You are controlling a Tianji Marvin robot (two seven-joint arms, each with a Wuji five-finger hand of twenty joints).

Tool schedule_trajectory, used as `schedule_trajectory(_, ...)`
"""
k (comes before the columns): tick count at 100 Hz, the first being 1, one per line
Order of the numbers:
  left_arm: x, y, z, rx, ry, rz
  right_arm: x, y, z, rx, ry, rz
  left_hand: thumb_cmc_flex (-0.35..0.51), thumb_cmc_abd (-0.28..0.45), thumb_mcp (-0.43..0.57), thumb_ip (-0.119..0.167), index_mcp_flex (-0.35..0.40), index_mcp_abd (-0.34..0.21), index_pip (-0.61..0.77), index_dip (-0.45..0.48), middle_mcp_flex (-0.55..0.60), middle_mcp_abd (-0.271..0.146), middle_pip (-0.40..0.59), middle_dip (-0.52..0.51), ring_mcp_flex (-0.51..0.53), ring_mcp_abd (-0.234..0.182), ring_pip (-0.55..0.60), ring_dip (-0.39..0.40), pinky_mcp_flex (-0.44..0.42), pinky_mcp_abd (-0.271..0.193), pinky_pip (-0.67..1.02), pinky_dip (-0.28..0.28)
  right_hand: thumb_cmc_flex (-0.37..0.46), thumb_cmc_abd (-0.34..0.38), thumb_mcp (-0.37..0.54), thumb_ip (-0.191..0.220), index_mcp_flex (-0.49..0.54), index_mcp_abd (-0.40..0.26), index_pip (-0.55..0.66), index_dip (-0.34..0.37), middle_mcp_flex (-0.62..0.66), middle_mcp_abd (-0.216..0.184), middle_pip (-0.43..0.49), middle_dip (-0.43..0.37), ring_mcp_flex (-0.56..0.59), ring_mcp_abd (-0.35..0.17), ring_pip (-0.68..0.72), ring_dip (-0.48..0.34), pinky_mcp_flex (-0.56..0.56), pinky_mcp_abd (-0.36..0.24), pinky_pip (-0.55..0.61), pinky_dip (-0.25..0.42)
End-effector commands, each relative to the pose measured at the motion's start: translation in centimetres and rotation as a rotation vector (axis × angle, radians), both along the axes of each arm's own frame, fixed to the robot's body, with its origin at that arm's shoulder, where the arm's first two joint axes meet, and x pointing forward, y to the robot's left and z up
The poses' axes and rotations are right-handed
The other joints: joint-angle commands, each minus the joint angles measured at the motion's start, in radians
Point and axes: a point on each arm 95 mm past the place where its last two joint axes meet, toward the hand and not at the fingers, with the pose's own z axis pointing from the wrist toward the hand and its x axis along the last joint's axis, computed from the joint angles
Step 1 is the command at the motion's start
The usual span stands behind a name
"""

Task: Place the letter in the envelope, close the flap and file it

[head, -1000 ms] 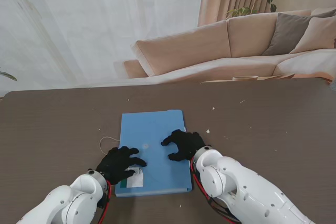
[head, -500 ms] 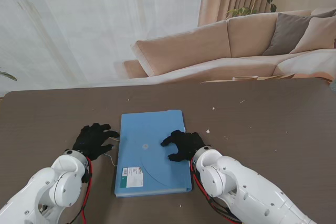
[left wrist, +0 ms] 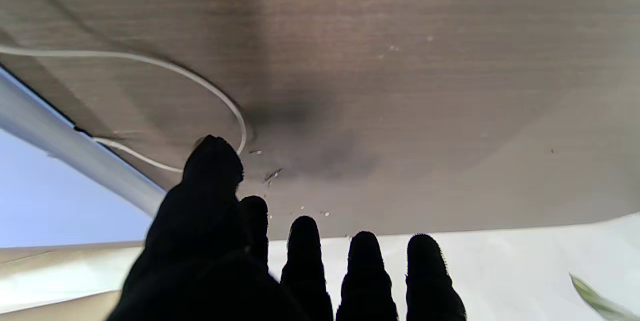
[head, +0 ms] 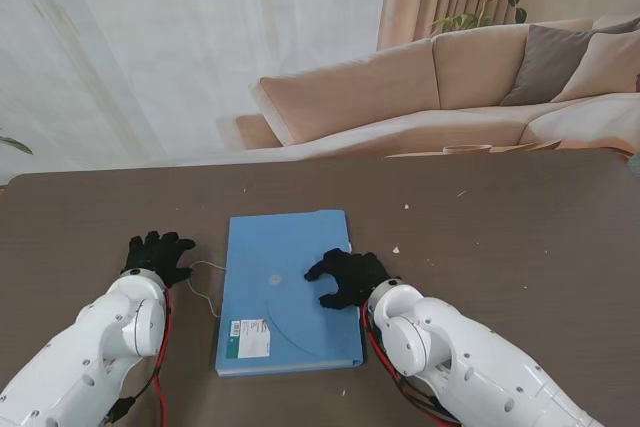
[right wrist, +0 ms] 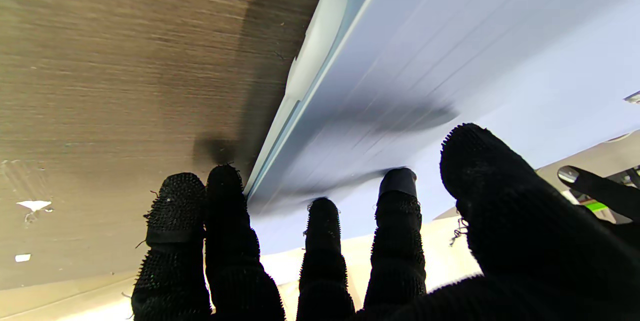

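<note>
Left hand (head: 157,255) withdrawn off envelope (head: 285,292), fingers spread, right hand (head: 345,277) half-open, curved over its right edge

Dark wood-grain table (head: 500,227); on it a blue envelope (head: 285,287), a loose white string (head: 205,282) beside, scattered pale crumbs (head: 396,249).

table (head: 520,247): dark wood grain, matt. blue envelope (head: 285,247): smooth plastic, slight sheen, paper label (head: 250,338). hands (head: 345,277): black knit cloth, nubbed fingertips (right wrist: 175,196). arms (head: 470,357): glossy white plastic.
</note>
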Motion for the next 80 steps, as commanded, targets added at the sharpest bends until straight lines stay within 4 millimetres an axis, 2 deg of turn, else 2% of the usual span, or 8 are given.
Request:
schedule_trajectory(1,0.0,-0.4,-0.3,-0.04,0.045,0.005,-0.8,0.3,-1.0,-0.005,0.045,0.014,-0.009,-0.014,-0.014,0.023,0.015,-0.03,-0.009,-0.008,-0.02,0.001,-0.033,-0.003,-0.03,-0.016,-0.018,-0.004,-0.016,-0.012,-0.016,0.017,0.014,-0.013,0.01,0.019,0.031,-0.022,0.007,0.017,0.052,0.015,0.044,0.025,-0.026,-0.054,0.001,-0.001,-0.008,-0.006,0.008,0.015)
schedule_trajectory(9,0.0,-0.7,-0.8,-0.089,0.069,0.014,-0.8,0.3,-1.0,-0.003,0.049,0.014,0.012,-0.026,-0.003,0.024,0.105,-0.04,0.034,0.008,-0.013,0.002,-0.03,0.005,-0.029,-0.019,-0.016,-0.005,-0.013,-0.012,-0.015,0.017,0.015,-0.014,0.01,0.019,0.035,-0.023,0.009,0.019,0.052,0.015,0.044,0.025,-0.027,-0.054,0.001,-0.001,-0.01,-0.006,0.006,0.015)
schedule_trajectory(14,-0.2,-1.0,-1.1,-0.131,0.08,0.014,-0.8,0.3,-1.0,-0.004,0.05,0.014,0.032,-0.043,0.023,0.021,0.208,0.003,0.125,0.063,-0.007,0.005,0.0,0.03,-0.021,-0.016,-0.004,0.006,-0.001,-0.008,-0.008,0.02,0.015,-0.013,0.01,0.019,0.037,-0.02,0.011,0.02,0.052,0.016,0.044,0.025,-0.028,-0.056,0.001,-0.001,-0.01,-0.006,0.006,0.015)
schedule_trajectory(21,-0.4,-1.4,-1.1,-0.204,0.087,0.014,-0.8,0.2,-1.1,-0.004,0.051,0.014,0.088,-0.14,0.061,0.006,0.299,0.055,0.274,0.247,0.012,0.016,0.063,0.046,-0.001,-0.009,0.008,0.02,0.02,-0.003,0.008,0.036,0.015,-0.012,0.01,0.019,0.039,-0.02,0.012,0.021,0.052,0.017,0.044,0.025,-0.028,-0.058,0.001,-0.001,-0.01,-0.007,0.007,0.016)
schedule_trajectory(32,-0.9,-2.0,-0.7,-0.278,0.1,0.002,-0.8,0.3,-1.1,-0.003,0.052,0.013,0.152,-0.18,0.091,0.009,0.278,0.109,0.541,0.467,0.036,0.035,0.156,0.048,0.031,0.006,0.03,0.04,0.039,0.015,0.016,0.05,0.015,-0.012,0.011,0.019,0.043,-0.017,0.014,0.023,0.053,0.016,0.044,0.025,-0.028,-0.059,0.002,-0.001,-0.009,-0.007,0.007,0.016)
schedule_trajectory(38,-1.3,-2.2,-0.4,-0.302,0.095,-0.015,-0.8,0.3,-1.2,-0.003,0.051,0.014,0.162,-0.181,0.118,0.006,0.275,0.137,0.647,0.507,0.056,0.042,0.188,0.04,0.041,0.012,0.039,0.049,0.046,0.02,0.016,0.056,0.015,-0.012,0.011,0.019,0.045,-0.017,0.015,0.024,0.053,0.017,0.044,0.025,-0.028,-0.06,0.002,-0.001,-0.009,-0.008,0.007,0.016)
schedule_trajectory(55,-2.4,-2.6,1.1,-0.387,0.109,-0.052,-0.8,0.2,-1.2,-0.002,0.049,0.013,0.162,-0.173,0.128,0.001,0.305,0.231,0.685,0.509,0.149,0.078,0.238,0.055,0.084,0.045,0.078,0.064,0.066,0.055,0.023,0.062,0.015,-0.01,0.012,0.019,0.05,-0.015,0.018,0.026,0.057,0.017,0.046,0.026,-0.028,-0.06,0.003,-0.001,-0.009,-0.008,0.007,0.017)
schedule_trajectory(80,-4.2,-2.7,2.6,-0.567,0.184,-0.094,-0.8,0.1,-1.1,0.001,0.047,0.007,0.146,-0.146,0.091,-0.001,0.492,0.228,0.565,0.334,0.23,0.083,0.261,0.072,0.088,0.055,0.159,0.085,0.082,0.065,0.036,0.086,0.017,-0.009,0.013,0.02,0.05,-0.015,0.017,0.027,0.059,0.018,0.045,0.025,-0.028,-0.064,0.004,-0.002,-0.01,-0.01,0.007,0.017)
